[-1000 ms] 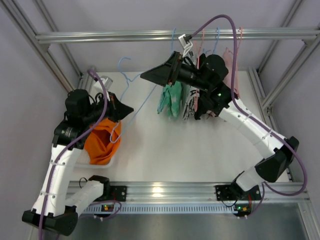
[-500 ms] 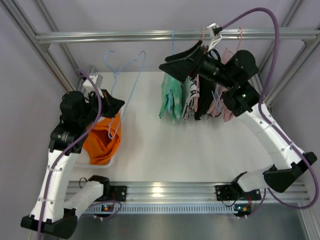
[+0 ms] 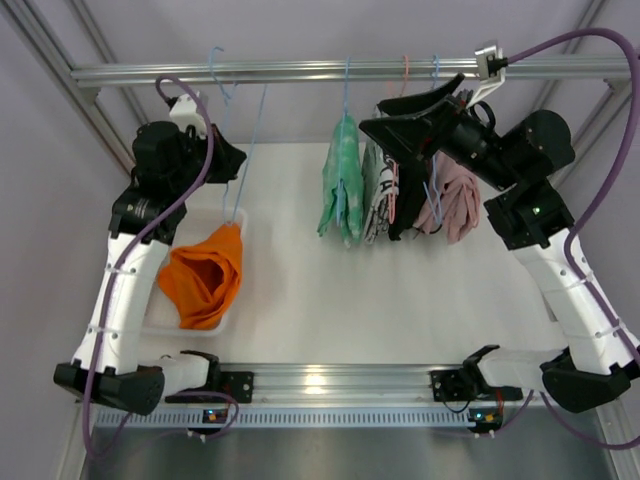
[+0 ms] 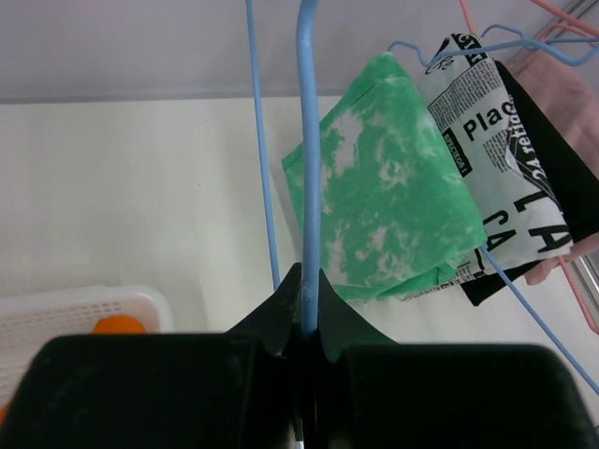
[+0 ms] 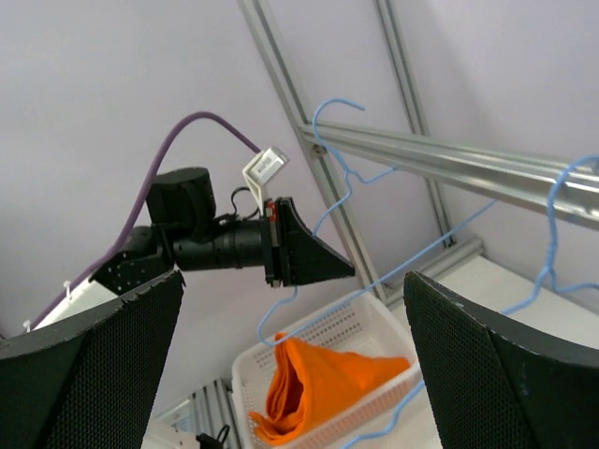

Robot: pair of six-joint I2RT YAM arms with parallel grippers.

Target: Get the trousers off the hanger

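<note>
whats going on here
The left gripper is shut on the blue hanger and holds it up near the rail. The hanger is bare. The orange trousers lie off it in the white basket below. The right gripper is open and holds nothing, up by the other hanging clothes.

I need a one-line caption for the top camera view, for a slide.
Left gripper holds the bare blue hanger up by the rail; the orange trousers lie in the white basket below.
</note>
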